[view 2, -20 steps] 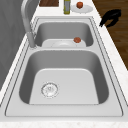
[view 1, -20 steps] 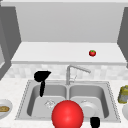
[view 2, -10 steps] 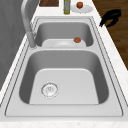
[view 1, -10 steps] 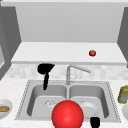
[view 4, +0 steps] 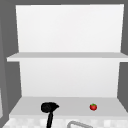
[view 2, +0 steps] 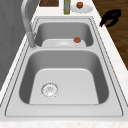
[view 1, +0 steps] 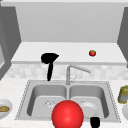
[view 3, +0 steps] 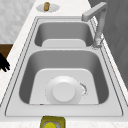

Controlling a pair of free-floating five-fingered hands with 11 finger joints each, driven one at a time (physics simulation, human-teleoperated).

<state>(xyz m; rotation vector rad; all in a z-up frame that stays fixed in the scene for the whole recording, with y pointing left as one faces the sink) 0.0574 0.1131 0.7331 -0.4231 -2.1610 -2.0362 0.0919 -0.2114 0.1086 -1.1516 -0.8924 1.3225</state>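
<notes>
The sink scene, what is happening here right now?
Two black hands float at a double sink. The left hand hangs in front of the lower shelf, fingers pointing down, holding nothing. A tomato sits on that shelf, further right. The right hand is low at the sink's front edge, near the plate in the right basin. A red ball shows in front of the sink.

This is a kitchen, simulated. A double-basin steel sink (view 1: 27,105) is set into a pale speckled countertop (view 1: 15,86), with a curved faucet (view 1: 75,71) at the divider. A white plate (view 3: 63,93) lies in one basin. Above, open wall shelves (view 4: 67,56) carry a tomato (view 1: 92,53). A bottle (view 2: 66,7) and small dishes (view 3: 47,8) of food stand beside the sink.
</notes>
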